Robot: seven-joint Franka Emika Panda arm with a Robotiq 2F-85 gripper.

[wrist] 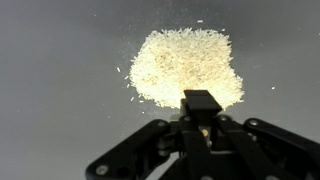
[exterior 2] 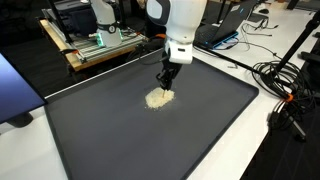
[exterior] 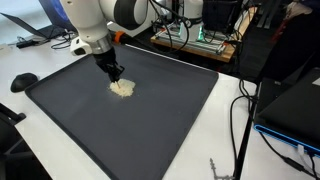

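A black robot gripper (exterior: 117,76) (exterior 2: 166,84) on a white arm points straight down, with its tip at the edge of a small pale heap of rice-like grains (exterior: 122,88) (exterior 2: 158,98). In the wrist view the gripper (wrist: 202,100) is pressed together into 1 dark block just below the heap (wrist: 185,65). The heap lies near the middle of a large dark grey flat mat (exterior: 150,130) (exterior 2: 150,140). The mat rests on a white table (exterior: 30,65) (exterior 2: 270,140) with black cables (exterior 2: 285,85) beside it.
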